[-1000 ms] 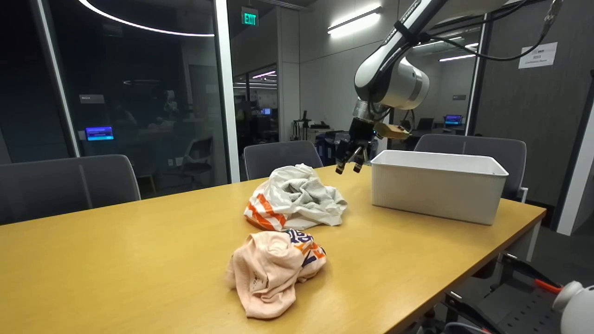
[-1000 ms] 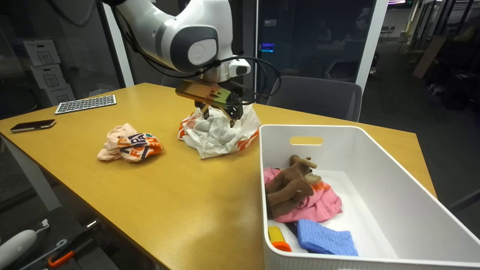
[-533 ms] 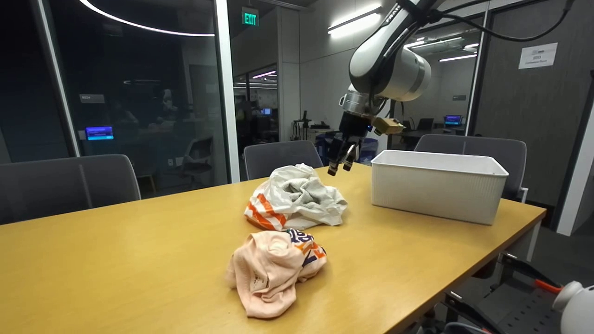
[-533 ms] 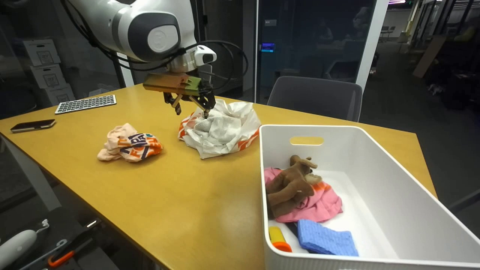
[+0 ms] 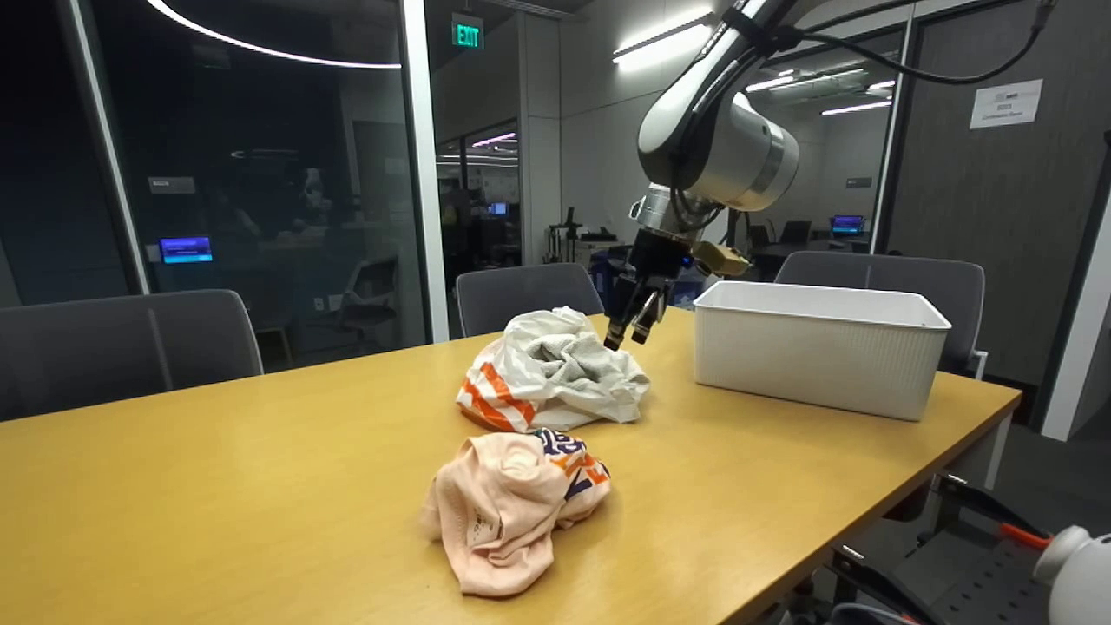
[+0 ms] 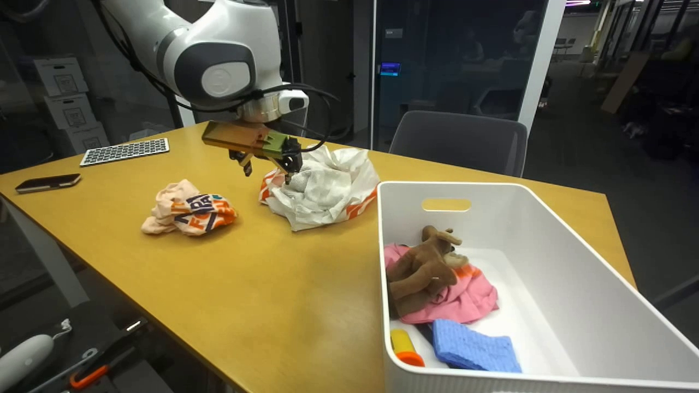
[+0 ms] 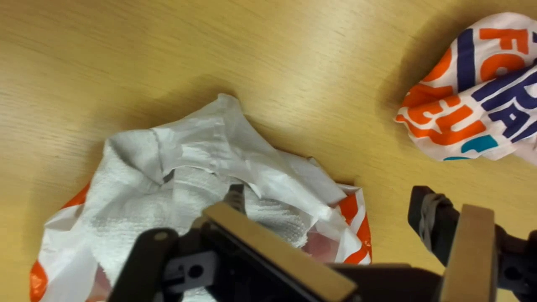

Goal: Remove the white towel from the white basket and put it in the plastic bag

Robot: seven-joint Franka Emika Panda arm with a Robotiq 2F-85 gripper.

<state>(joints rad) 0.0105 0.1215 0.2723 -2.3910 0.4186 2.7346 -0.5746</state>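
Observation:
The white towel (image 5: 583,358) lies bunched inside the opening of the white plastic bag with orange stripes (image 5: 496,395). In the wrist view the towel (image 7: 126,209) is partly covered by the folded bag edge (image 7: 251,155). My gripper (image 5: 627,338) is open and empty, just above the bag's side. In the wrist view its fingers stand wide apart (image 7: 328,195), one over the towel and one over bare table. In an exterior view the gripper (image 6: 267,176) is at the bag's edge; contact cannot be told. The white basket (image 6: 502,218) stands apart from the bag.
A peach printed cloth (image 6: 191,210) lies beside the bag. The basket holds a brown plush toy (image 6: 426,267), a pink cloth (image 6: 469,300), a blue cloth (image 6: 475,346) and a yellow-orange item (image 6: 405,346). A keyboard (image 6: 125,152) and a phone (image 6: 49,183) lie at the table's far end.
The open gripper has moved off the middle of the bag toward the peach cloth's side and then lower. The towel, bag and basket have not moved.

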